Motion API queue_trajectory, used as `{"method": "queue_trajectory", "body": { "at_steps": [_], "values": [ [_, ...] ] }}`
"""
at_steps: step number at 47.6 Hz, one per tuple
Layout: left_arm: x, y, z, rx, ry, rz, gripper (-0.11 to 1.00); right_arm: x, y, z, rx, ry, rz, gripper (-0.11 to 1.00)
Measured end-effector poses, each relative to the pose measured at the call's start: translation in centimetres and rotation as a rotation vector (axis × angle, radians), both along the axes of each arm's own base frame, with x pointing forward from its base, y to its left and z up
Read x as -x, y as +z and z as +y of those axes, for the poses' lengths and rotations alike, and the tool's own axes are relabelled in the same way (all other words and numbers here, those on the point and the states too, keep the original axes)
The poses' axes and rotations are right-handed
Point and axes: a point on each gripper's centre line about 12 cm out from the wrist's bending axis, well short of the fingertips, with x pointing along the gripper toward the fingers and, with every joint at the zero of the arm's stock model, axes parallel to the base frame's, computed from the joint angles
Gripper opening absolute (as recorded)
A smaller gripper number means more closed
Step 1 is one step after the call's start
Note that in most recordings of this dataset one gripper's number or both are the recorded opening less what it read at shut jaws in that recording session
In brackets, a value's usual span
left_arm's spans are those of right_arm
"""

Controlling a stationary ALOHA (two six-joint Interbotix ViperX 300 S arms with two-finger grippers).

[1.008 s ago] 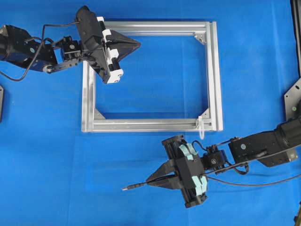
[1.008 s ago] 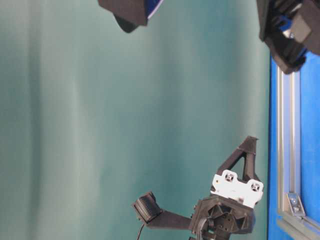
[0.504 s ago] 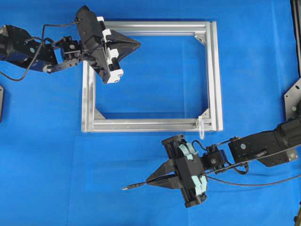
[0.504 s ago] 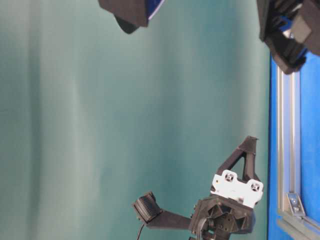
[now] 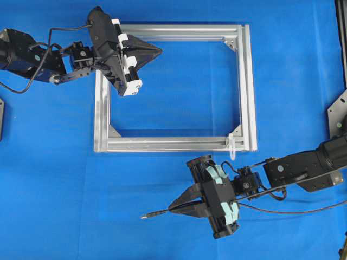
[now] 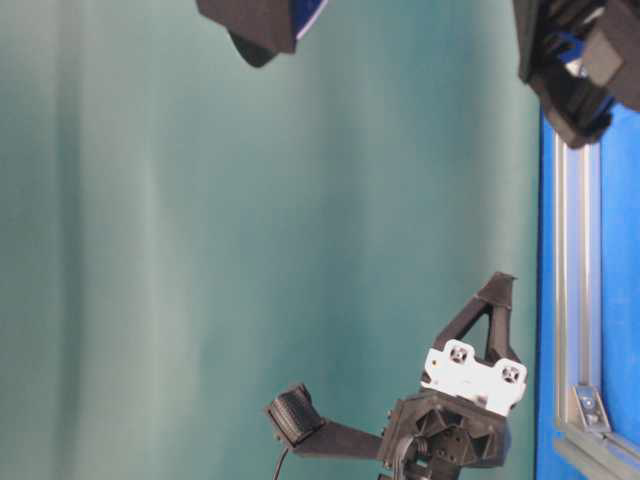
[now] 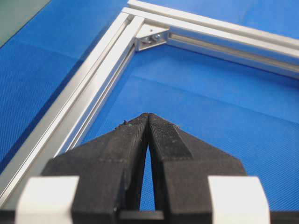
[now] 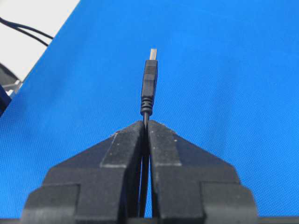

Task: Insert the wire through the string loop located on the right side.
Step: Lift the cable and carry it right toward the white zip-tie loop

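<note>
A blue cloth covers the table before a plain teal-green backdrop.

Open blue mat lay across the lower left. The aluminium frame barred the upper centre; the left gripper overhung its upper-left corner.

- The frame is lying on the table.
- The string loop is sitting at its lower right corner.
- The wire is held in the right gripper below the frame, left of the loop.
</note>
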Motion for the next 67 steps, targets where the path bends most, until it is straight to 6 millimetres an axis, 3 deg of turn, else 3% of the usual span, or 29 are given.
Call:
{"method": "queue_trajectory", "body": {
  "at_steps": [33, 41, 50, 67],
  "values": [
    [0.0, 0.0, 0.0, -0.001, 0.000, 0.001, 0.00, 0.0, 0.0, 0.0, -0.002, 0.000, 0.004, -0.04],
    [0.0, 0.0, 0.0, -0.001, 0.000, 0.002, 0.00, 1.1, -0.3, -0.5, -0.006, -0.009, 0.027, -0.04],
    [0.0, 0.0, -0.1, 0.001, -0.002, 0.001, 0.00, 3.2, -0.1, -1.2, -0.007, -0.014, 0.042, -0.04],
    [0.0, 0.1, 0.0, -0.001, 0.000, -0.003, 0.00, 11.1, -0.2, -3.5, -0.007, -0.010, 0.099, -0.04]
  ]
}}
